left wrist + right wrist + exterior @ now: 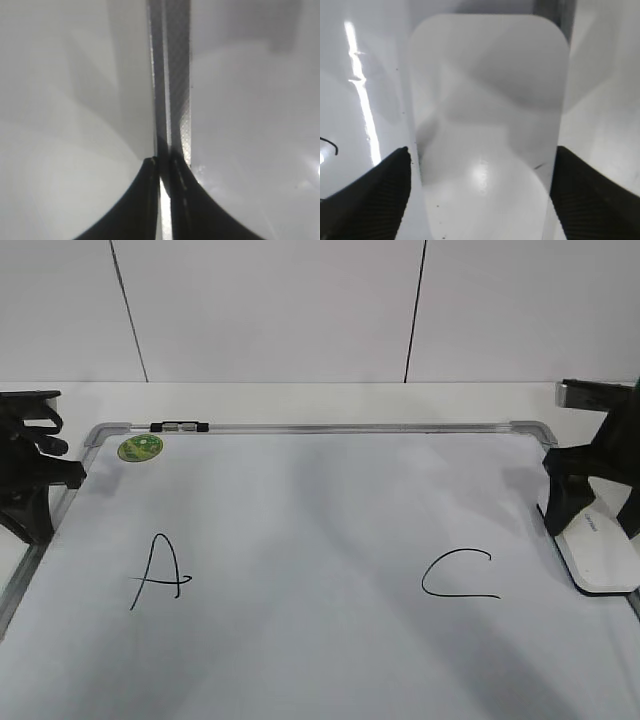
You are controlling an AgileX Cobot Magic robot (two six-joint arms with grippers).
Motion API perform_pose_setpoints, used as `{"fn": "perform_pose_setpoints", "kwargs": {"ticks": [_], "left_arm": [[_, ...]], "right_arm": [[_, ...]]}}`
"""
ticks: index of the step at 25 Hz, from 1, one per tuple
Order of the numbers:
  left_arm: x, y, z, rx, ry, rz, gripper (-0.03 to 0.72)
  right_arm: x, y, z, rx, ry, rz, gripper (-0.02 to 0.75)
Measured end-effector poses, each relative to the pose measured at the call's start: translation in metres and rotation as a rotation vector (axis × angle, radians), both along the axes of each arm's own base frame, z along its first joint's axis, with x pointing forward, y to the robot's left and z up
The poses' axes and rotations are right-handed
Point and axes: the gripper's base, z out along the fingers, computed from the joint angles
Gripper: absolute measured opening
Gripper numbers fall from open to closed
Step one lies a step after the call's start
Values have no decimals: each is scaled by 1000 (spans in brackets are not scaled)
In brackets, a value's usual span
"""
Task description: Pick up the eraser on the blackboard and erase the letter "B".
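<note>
The blackboard is a white dry-erase board with a silver frame, lying flat. It shows a black "A" and a black "C". No letter "B" shows between them. The white eraser lies flat at the board's right edge. My right gripper stands over it, open, with one finger on each side. In the right wrist view the eraser fills the space between the fingers. My left gripper is shut and empty over the board's left frame, its tips together.
A round green sticker sits at the board's far left corner. A small black clip lies on the far frame rail. A white table and a white panelled wall lie behind the board.
</note>
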Motion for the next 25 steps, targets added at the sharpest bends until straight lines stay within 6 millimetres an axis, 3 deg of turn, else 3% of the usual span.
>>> {"fn": "perform_pose_setpoints", "kwargs": {"ticks": [8,12,18,25], "left_arm": [[0,0,0,0,0,0,24],[0,0,0,0,-1,-8,69],[0,1,0,15,-2,-27,199],[8,0,12,7,-8,-27,246]], "right_arm": [[21,1,48,11,-88,11,643],[29,2,65,26,-146,2,622],[29,2,66,29,-148,2,605],[29,2,66,29,-147,0,594]]}}
